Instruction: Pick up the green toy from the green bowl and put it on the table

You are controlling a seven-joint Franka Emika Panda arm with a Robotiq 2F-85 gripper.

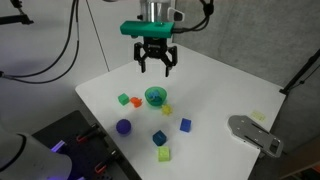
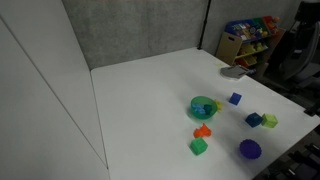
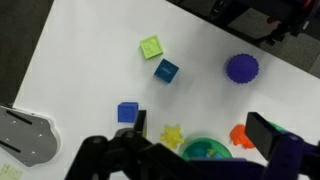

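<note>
Near the middle of the white matte table [image 1: 230, 85] the green bowl [image 1: 155, 102] is seen. The blue toy [image 2: 203, 108] is held inside it and is told apart from the bowl's colour. Above the table, high up, the claw [image 1: 156, 68] is hung with its fingers spread apart and nothing gripped. A grey wall [image 2: 130, 30] is set behind the far edge. A shelf [image 2: 250, 35] of coloured boxes is placed beyond one corner, their print too small to be read.

Behind your tabletop [image 2: 150, 90], along the top of the frame, you see a grey textured wall [image 2: 140, 30]. A white panel [image 2: 40, 100] fills the left, and a shelf [image 2: 238, 52] with colourful bins [image 2: 252, 27] stands upper right.
</note>
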